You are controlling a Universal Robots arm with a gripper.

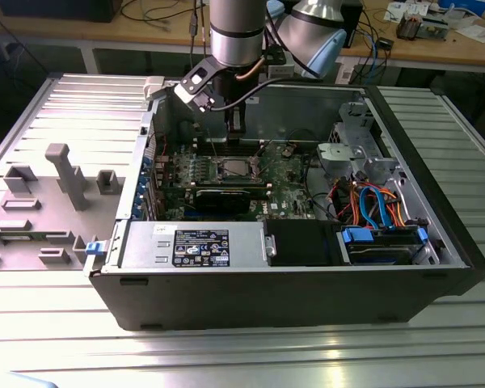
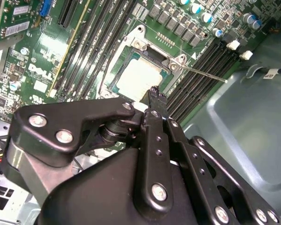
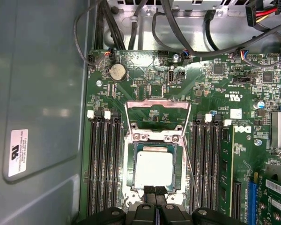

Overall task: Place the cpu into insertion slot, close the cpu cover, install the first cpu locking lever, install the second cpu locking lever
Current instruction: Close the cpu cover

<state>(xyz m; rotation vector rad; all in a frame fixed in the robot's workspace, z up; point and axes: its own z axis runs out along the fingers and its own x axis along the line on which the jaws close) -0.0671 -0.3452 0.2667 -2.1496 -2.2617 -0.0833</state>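
We see the cpu [image 3: 153, 169], a flat square with a matte silver-grey top, seated in the insertion slot [image 3: 176, 185] on the green board [image 3: 145, 89]. The cpu cover [image 3: 129, 164], a thin stamped metal frame with a square window, stands open beside it. A thin wire lever [image 2: 203, 73] slants off one corner over the long black memory slots [image 2: 210, 55]. The black gripper [image 3: 154, 192] hangs close over one edge of the insertion slot, its jaws pressed together with nothing visible between them. In the exterior view the open sheet-metal case [image 1: 307, 291] rests on a ribbed metal surface [image 1: 226, 356].
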